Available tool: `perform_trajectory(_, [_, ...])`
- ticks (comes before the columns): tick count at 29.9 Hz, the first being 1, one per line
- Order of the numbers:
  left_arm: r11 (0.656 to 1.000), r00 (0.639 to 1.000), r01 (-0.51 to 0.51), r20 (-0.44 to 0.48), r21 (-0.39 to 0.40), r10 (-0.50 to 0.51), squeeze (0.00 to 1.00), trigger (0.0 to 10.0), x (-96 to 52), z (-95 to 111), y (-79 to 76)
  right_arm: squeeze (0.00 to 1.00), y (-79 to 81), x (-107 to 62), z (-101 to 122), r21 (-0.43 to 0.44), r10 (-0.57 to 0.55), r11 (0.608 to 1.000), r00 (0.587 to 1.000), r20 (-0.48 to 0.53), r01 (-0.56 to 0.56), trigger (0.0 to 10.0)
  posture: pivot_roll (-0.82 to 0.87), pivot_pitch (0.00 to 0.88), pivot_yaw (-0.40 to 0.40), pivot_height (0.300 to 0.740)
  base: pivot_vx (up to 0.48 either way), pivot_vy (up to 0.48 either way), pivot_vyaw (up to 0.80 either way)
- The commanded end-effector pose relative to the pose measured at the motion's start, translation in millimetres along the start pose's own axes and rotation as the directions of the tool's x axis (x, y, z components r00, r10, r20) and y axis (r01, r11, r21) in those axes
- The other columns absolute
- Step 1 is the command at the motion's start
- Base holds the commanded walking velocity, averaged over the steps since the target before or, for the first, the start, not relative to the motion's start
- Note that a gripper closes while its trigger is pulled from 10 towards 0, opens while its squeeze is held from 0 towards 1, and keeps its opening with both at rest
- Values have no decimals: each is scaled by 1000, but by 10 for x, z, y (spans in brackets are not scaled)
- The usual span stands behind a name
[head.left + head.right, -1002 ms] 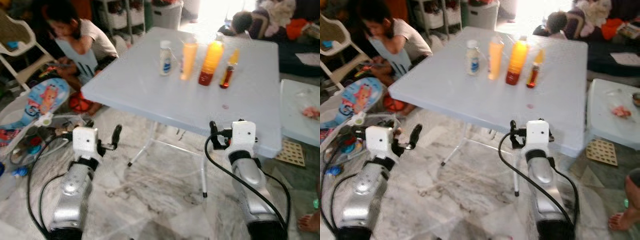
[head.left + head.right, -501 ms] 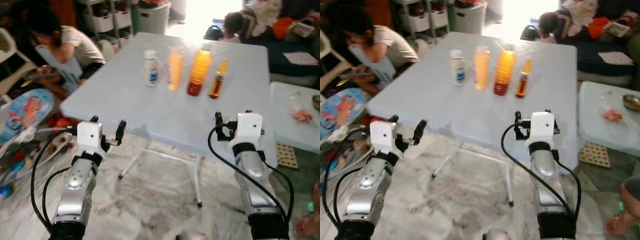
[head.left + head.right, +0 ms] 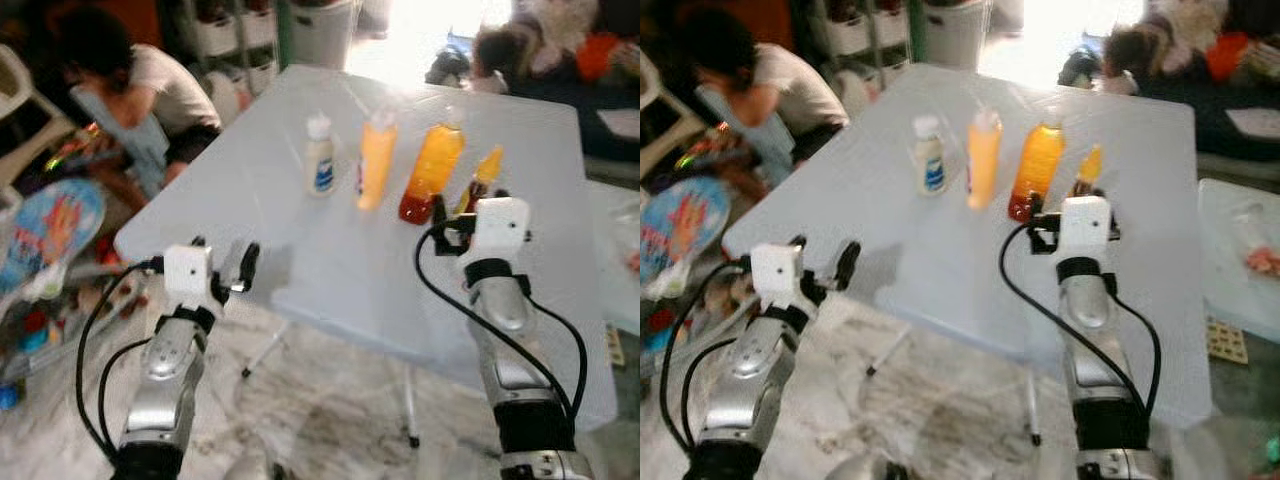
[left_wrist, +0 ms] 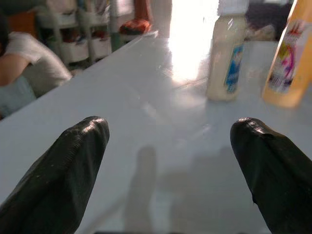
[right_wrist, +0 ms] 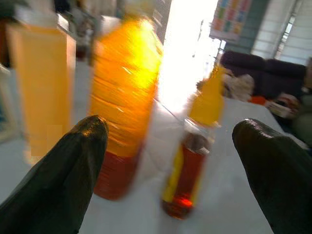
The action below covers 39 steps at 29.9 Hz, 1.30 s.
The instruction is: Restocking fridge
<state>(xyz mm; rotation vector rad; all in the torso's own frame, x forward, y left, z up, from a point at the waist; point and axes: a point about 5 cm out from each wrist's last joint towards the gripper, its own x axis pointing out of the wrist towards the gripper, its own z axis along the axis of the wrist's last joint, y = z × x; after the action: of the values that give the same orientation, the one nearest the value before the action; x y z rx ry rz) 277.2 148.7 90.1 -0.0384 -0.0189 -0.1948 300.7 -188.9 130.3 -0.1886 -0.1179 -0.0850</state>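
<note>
Cluttered living space surrounds us, with a person [image 3: 140, 95] crouched beyond our left arm and another person [image 3: 500, 50] sitting at the far side, so we keep our reach inside the pale grey bench [image 3: 330, 240] on which the task's things stand in a row. Our right gripper [image 5: 170, 146] holds its jaws wide apart, and between them, just ahead, stands the small yellow-capped sauce bottle [image 5: 192, 156]; the tall orange drink bottle [image 5: 124, 97] sits toward one jaw, just beside the sauce bottle, and the yellow carton-like bottle [image 5: 44, 83] lies outside that jaw. Our left gripper [image 4: 170, 161] hovers over the bench's near edge, jaws likewise spread, with the white bottle [image 4: 226, 53] well ahead of them. We judge that the right arm is lining up on the sauce bottle. To do it well, we centre the jaws on its body below the cap, keep the inner jaw clear of the orange bottle so it is not nudged over, and close only once both pads flank the bottle squarely. Narrow and tall, it may tip easily.
</note>
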Motion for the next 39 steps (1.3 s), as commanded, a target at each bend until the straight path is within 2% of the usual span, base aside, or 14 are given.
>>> perform_trajectory(1, [1000,1000,12,-9,3,-12,0,10000,0,-23,-49,0,-56,0,-16,-9,-15,1000,1000,-6,15,10000,-56,0,1,740,0,450,0])
perform_trajectory(4, [1000,1000,15,22,15,-15,0,10000,16,21,-51,0,-55,3,-15,-12,-14,1000,1000,-3,14,10000,-58,0,3,740,0,0,0])
perform_trajectory(14, [1000,1000,22,14,15,-22,0,10000,16,13,-72,0,-26,-11,-29,-21,-9,1000,1000,0,9,10000,-56,0,3,740,0,0,0])
perform_trajectory(19, [999,999,42,24,14,-42,0,10000,30,38,-88,0,-81,69,70,-38,-44,998,998,40,45,10000,-56,0,9,740,0,0,0])
perform_trajectory(28, [997,996,80,39,-2,-79,0,10000,33,72,-102,0,-135,196,160,25,-72,997,996,61,70,10000,-48,0,14,740,35,0,0])
perform_trajectory(39, [996,996,85,34,-8,-85,0,10000,21,58,-114,0,-9,107,76,42,-43,998,998,38,41,10000,-43,0,14,740,300,360,-788])
